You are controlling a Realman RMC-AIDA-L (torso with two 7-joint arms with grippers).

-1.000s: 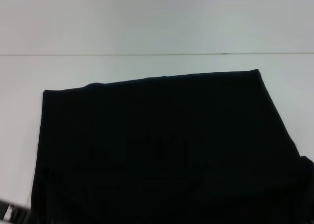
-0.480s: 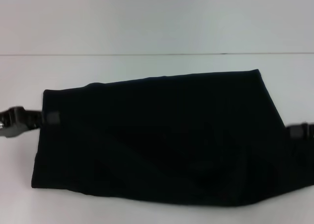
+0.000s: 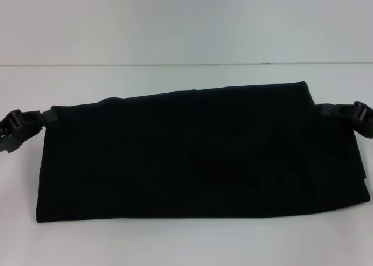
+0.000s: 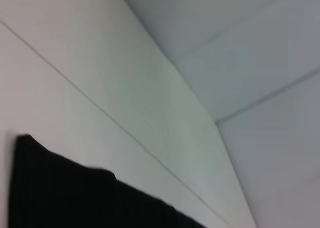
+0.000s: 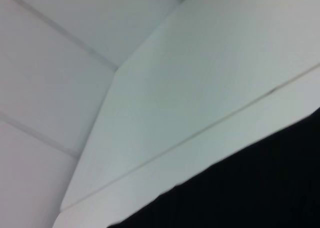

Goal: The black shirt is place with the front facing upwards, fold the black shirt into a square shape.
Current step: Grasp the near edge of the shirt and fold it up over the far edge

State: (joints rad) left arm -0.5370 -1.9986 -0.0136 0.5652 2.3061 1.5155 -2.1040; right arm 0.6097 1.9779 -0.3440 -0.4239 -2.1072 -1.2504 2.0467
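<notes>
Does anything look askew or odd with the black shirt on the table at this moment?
Slightly askew: the folded plain black cloth shirt lies as a wide band whose far edge slants, higher toward the right gripper than the left gripper. Both grippers sit at its far corners. No damage shows.

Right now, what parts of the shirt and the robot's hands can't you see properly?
- Black shirt: head view shows only plain dark cloth; any print or label is folded out of sight.
- Left gripper and right gripper: their fingers meet the shirt's far corners; black on black hides any grip.
- Both wrist views: no fingers, only cloth cut by the picture edge.
</notes>
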